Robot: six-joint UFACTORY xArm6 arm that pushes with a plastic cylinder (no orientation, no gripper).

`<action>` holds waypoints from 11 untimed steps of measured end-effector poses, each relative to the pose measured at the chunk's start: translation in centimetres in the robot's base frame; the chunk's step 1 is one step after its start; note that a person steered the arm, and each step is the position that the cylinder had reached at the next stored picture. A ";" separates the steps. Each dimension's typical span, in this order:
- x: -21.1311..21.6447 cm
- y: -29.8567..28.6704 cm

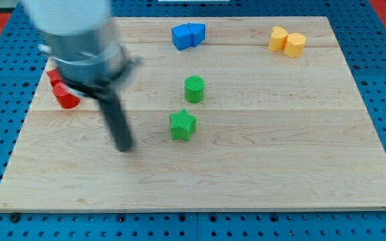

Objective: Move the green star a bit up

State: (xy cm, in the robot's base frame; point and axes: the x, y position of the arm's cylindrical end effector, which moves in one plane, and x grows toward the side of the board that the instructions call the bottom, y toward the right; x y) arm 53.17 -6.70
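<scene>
The green star (pixel 182 125) lies near the middle of the wooden board (pixel 280 154). A green cylinder (pixel 194 89) stands just above it, a small gap apart. My tip (pixel 123 148) is moving low over the board, to the left of the star and slightly lower, clear of it by about a block's width. The rod rises up-left into the blurred arm body at the view's top left.
Two blue blocks (pixel 188 35) sit together at the top centre. Two yellow blocks (pixel 287 41) sit at the top right. Red blocks (pixel 63 94) lie at the left edge, partly hidden by the arm. Blue pegboard surrounds the board.
</scene>
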 end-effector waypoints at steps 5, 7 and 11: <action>-4.6 5.0; -8.4 6.4; -8.7 6.8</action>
